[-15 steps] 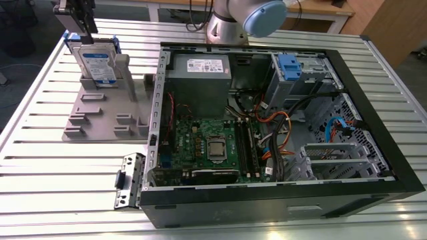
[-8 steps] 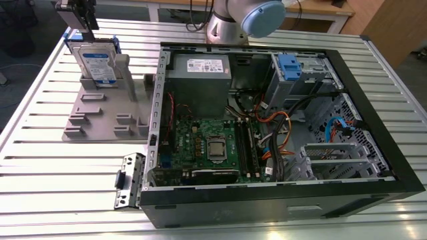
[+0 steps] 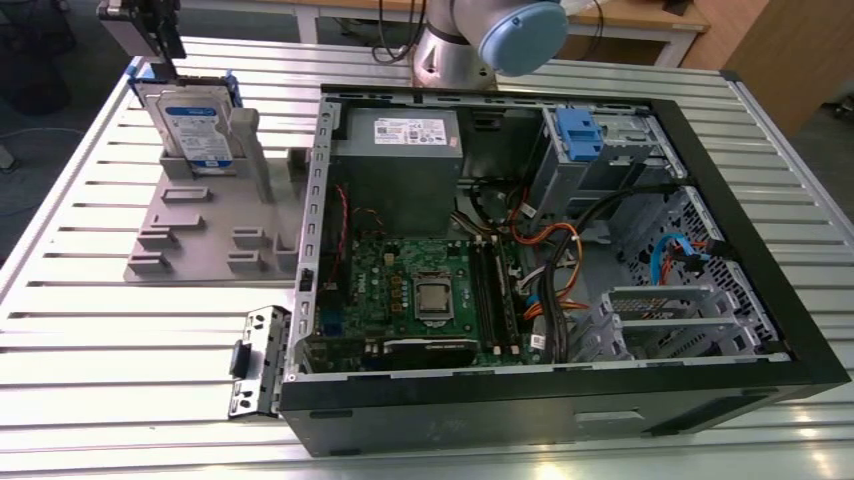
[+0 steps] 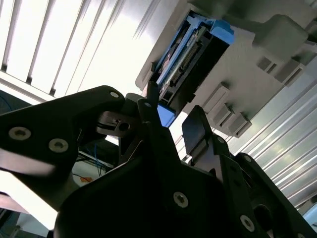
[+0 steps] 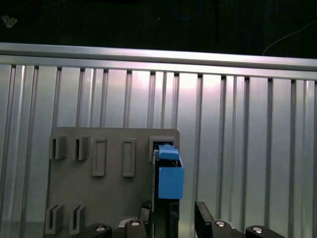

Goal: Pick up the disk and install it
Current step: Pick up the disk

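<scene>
The disk (image 3: 195,124) stands upright on its edge in a slot of the grey fixture (image 3: 200,240), at the exterior view's far left. It is a silver drive with a blue-and-white label in a blue carrier. My gripper (image 3: 163,68) hangs just above the disk's top edge. In the first wrist view the disk's blue edge (image 5: 171,182) lies between the two black fingertips (image 5: 200,212), and the gripper (image 5: 172,212) is open. In the second wrist view the gripper (image 4: 173,116) is open, with the disk (image 4: 194,47) beyond its tips. Nothing is held.
An open black computer case (image 3: 747,300) lies at the exterior view's right of the fixture. Inside it are a grey box with a white sticker (image 3: 398,150), a green board (image 3: 420,295), cables and a bay with a bare blue bracket (image 3: 577,130). A slatted metal table (image 3: 107,400) carries everything.
</scene>
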Motion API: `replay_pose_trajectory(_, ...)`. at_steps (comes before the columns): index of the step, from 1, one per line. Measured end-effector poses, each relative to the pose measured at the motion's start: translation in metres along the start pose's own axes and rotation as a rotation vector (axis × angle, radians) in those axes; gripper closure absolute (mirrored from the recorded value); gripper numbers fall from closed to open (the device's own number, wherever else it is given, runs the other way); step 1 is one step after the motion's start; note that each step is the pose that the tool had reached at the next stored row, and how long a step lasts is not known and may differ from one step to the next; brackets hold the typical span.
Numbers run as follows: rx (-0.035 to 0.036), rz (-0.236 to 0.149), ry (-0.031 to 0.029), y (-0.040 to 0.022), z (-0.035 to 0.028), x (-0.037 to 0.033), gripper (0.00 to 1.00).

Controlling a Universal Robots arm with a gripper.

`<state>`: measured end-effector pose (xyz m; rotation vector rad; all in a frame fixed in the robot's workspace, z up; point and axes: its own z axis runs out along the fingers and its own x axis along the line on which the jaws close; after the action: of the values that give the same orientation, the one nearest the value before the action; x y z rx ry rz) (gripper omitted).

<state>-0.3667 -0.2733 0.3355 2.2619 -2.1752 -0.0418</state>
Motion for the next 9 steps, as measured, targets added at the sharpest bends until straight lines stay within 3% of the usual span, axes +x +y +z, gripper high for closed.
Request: replay_pose_trajectory(9, -0.0006, -0.002, 0.0059, 0.0037, 0.0159, 0.0002, 0.53)
